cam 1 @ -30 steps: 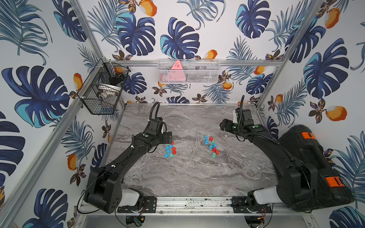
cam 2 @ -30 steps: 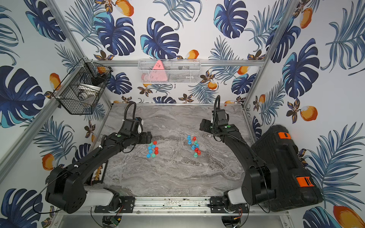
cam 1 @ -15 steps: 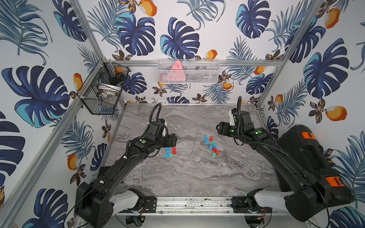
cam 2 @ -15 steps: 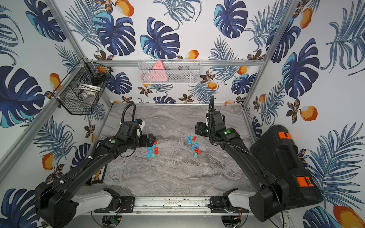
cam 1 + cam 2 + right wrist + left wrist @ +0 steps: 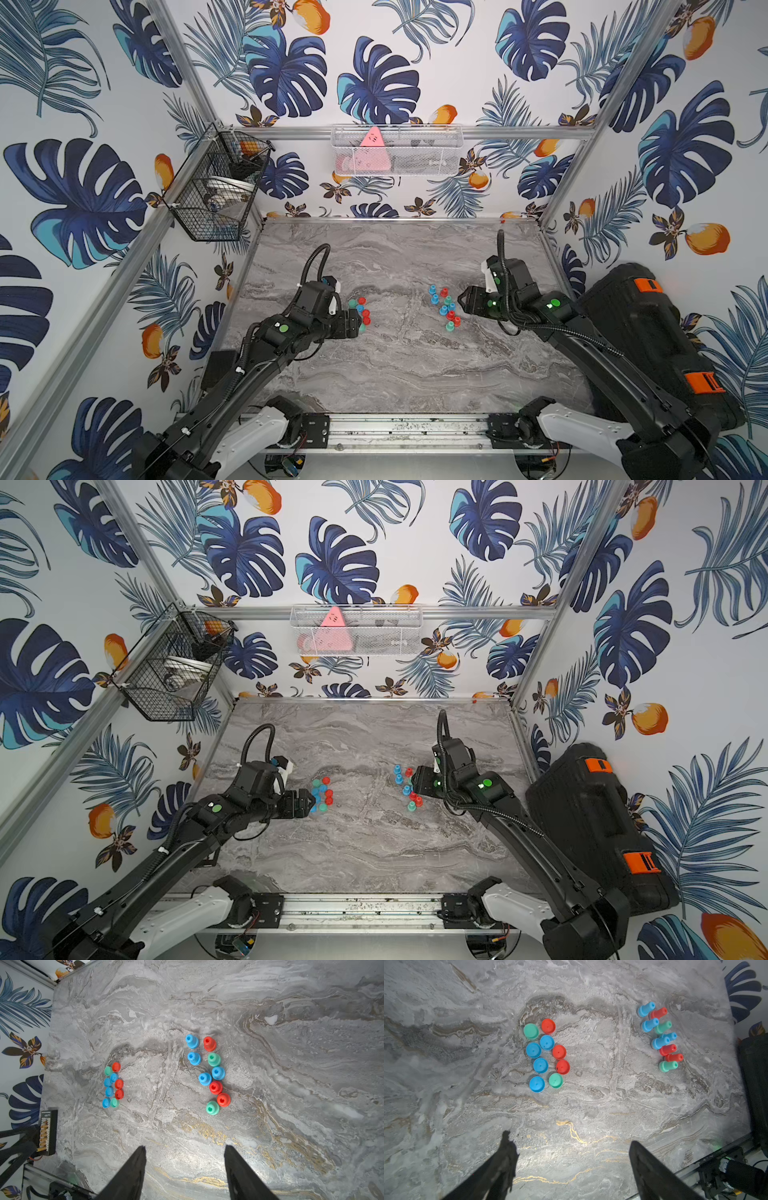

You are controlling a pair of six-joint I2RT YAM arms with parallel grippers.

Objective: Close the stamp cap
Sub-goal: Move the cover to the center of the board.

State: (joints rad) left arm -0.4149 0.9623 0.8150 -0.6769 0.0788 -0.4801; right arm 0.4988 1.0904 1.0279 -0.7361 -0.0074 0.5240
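Stamp caps (image 5: 540, 1065) loose; left, right jaws apart, empty; basket (image 5: 436, 164) holds pink triangle (image 5: 371, 156).

Leaf-print walls (image 5: 457, 62), grey marble tabletop (image 5: 395, 365)

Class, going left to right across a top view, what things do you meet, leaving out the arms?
wire basket → caps → stamps → case

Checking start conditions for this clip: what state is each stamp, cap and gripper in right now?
Stamps: standing upright, none capped.
Caps: off, clustered apart from the stamps.
Left gripper: open, holding nothing.
Right gripper: open, holding nothing.
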